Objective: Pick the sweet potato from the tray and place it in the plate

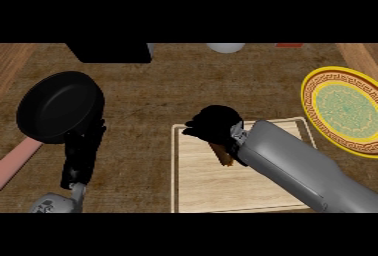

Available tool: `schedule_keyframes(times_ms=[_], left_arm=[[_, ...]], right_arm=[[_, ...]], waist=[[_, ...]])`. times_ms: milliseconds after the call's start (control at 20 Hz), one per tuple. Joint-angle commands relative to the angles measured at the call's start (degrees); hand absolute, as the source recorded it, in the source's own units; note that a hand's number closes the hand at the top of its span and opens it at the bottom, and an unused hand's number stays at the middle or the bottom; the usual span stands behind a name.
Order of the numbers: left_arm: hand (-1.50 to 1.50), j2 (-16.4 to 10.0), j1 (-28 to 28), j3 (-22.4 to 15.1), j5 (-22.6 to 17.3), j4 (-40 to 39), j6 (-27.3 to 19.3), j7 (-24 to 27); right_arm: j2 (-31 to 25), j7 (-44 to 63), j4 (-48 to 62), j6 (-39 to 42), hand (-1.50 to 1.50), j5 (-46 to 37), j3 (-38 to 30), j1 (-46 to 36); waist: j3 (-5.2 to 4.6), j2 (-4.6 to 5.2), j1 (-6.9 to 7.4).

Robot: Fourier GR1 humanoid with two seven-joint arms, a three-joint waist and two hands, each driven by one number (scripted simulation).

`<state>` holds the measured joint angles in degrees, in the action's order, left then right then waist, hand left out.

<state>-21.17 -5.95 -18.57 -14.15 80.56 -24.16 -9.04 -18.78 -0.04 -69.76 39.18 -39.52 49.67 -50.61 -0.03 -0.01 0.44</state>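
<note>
A pale wooden tray (pixel 203 185) lies at the lower middle of the counter. My right hand (pixel 212 125) hovers over the tray's far left part with its fingers curled downward. Just below the hand a brown-orange piece of the sweet potato (pixel 221 154) pokes out; the hand covers the rest of it. The yellow plate (pixel 341 111) with a red patterned rim and green centre lies at the right edge, apart from the tray. My left hand (pixel 81 150) stays at the lower left with straight fingers pointing up, near the pan.
A black frying pan (pixel 59 106) with a pink handle (pixel 18 161) sits at the left. A black object (pixel 111 52) and a white round thing (pixel 225 47) stand along the far edge. Brown counter runs between the tray and the pan.
</note>
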Motion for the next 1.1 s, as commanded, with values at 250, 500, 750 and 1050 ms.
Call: schedule_keyframes(times_ms=[250, 500, 750, 1050], left_arm=[[0.00, -0.3, 3.7, 2.7, 1.6, 4.4, 3.2, -0.8], [0.00, 3.3, 3.9, 2.3, 5.4, 4.1, 0.8, -1.3], [0.00, 3.3, 5.1, 3.7, 6.4, 3.1, 3.5, -0.5], [0.00, 5.9, 0.1, 6.7, 6.6, -1.3, 6.0, -1.4]], right_arm=[[2.5, -0.9, 1.7, 0.9, -1.50, -9.7, -1.4, 6.2], [2.8, -7.1, 4.4, 1.7, -1.50, -14.0, -3.6, 5.4], [4.6, -10.7, 10.1, -0.6, -1.50, -17.9, -6.2, 5.0], [7.2, -10.2, 9.8, 0.4, -1.50, -22.8, -8.8, 7.1]], waist=[[0.04, -0.07, -0.12], [0.03, -0.05, -0.11], [0.03, 0.07, 0.05], [0.02, 0.04, -0.30]])
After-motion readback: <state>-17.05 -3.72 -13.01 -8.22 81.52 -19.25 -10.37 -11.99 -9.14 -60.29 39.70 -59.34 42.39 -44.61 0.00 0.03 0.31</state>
